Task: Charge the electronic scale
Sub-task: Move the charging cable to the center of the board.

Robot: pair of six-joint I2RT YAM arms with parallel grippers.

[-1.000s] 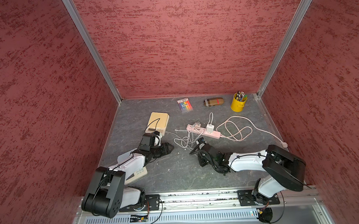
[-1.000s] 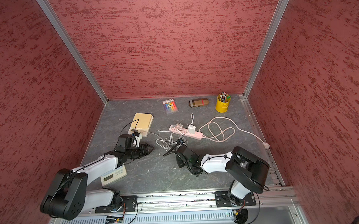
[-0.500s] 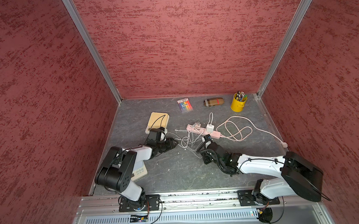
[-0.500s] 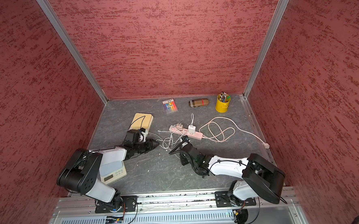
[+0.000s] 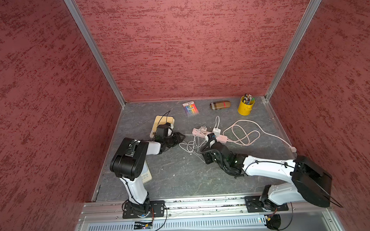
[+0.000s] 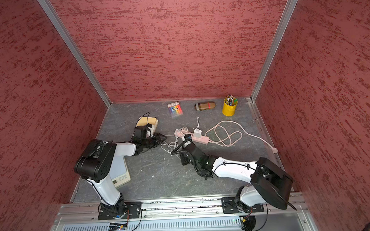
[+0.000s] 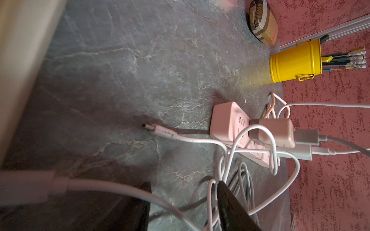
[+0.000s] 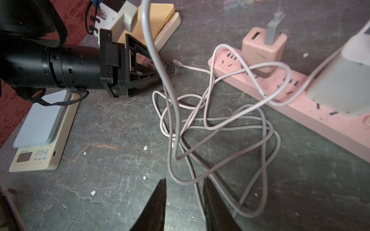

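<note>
Electronic scale [image 8: 38,138], a flat cream plastic slab with a pale weighing plate and a small display, lies at the near left of the grey stone-patterned tabletop [image 5: 183,181]. It is close to the left wall and, in both top views, partly under the elbow of the white-and-black left arm [image 5: 130,160].

Left gripper [image 5: 181,137] lies low over the table, well beyond the scale. Its black jaws stand moderately apart, and a white cable crosses the gap unclamped.

Right gripper [image 8: 185,181] points at the cable heap with its jaws narrowly parted and a grey-white strand running loose between them.

Long pink plastic power strip [image 8: 300,94] lies mid-table, touching the tangle of thin white and pink cables [image 8: 200,124]. Pink cube charger [image 8: 262,48] sits plugged into the strip. Small pink cable plug [image 7: 160,131] rests on the table just ahead of the left gripper, well apart from the scale.
</note>
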